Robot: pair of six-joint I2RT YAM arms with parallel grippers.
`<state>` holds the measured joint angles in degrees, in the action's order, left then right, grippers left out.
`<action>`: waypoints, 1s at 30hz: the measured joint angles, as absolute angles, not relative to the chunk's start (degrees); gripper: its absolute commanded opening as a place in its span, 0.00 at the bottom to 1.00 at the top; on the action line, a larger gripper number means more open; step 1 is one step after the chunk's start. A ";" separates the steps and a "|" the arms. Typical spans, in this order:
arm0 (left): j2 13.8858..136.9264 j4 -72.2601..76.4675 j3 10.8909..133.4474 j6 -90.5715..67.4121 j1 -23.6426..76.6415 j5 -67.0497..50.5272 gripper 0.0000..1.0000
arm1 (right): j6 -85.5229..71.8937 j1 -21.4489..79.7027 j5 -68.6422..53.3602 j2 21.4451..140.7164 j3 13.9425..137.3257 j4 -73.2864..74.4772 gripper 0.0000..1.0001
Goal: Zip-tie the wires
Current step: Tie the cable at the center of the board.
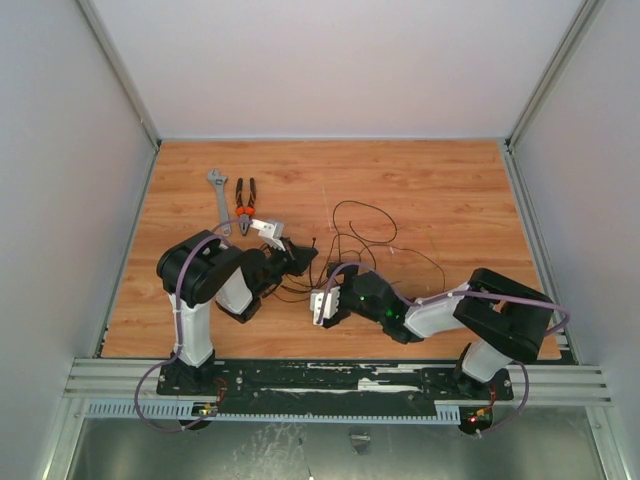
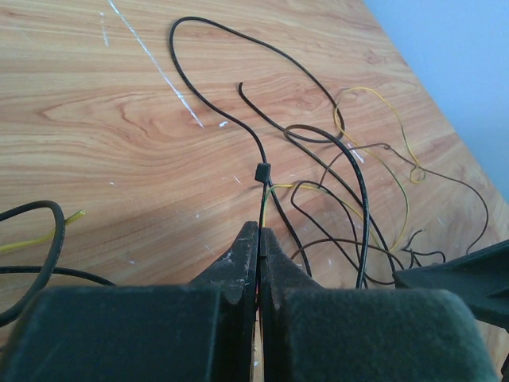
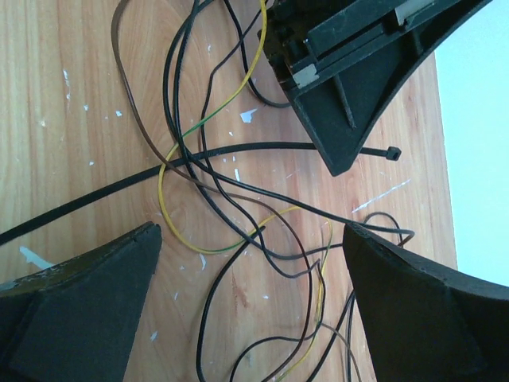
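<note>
The wires (image 1: 372, 240) lie in loose black, brown and yellow loops on the wooden table, right of centre. My left gripper (image 1: 300, 256) is shut on the zip tie (image 2: 262, 172) just behind its square head, which sticks out past the fingertips (image 2: 248, 239). A yellow strand runs into the jaws beside it. In the right wrist view the zip tie (image 3: 238, 148) is a straight black strip that crosses the wires (image 3: 238, 239) and runs off to the left. My right gripper (image 3: 250, 270) hangs open over the tangle, close to the left gripper (image 3: 350, 95), with nothing between its fingers.
A grey wrench (image 1: 217, 193) and orange-handled pliers (image 1: 245, 205) lie at the back left of the table (image 1: 450, 180). White walls close in the back and both sides. The two grippers sit close together near the middle front.
</note>
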<state>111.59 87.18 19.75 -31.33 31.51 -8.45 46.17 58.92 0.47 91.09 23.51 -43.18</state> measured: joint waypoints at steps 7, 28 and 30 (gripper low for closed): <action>111.59 87.18 19.75 -31.31 31.29 -8.67 0.00 | 46.89 58.33 -1.91 94.30 27.27 -42.63 0.99; 111.35 86.76 21.61 -31.24 31.20 -9.96 0.00 | 50.28 52.93 -6.59 94.50 30.02 -38.65 0.99; 111.26 86.74 21.93 -31.27 31.18 -10.24 0.00 | 51.46 53.43 -6.09 93.86 28.95 -38.52 0.99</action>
<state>111.26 86.74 21.93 -31.27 31.18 -10.24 51.46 53.43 -6.09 93.86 28.95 -38.52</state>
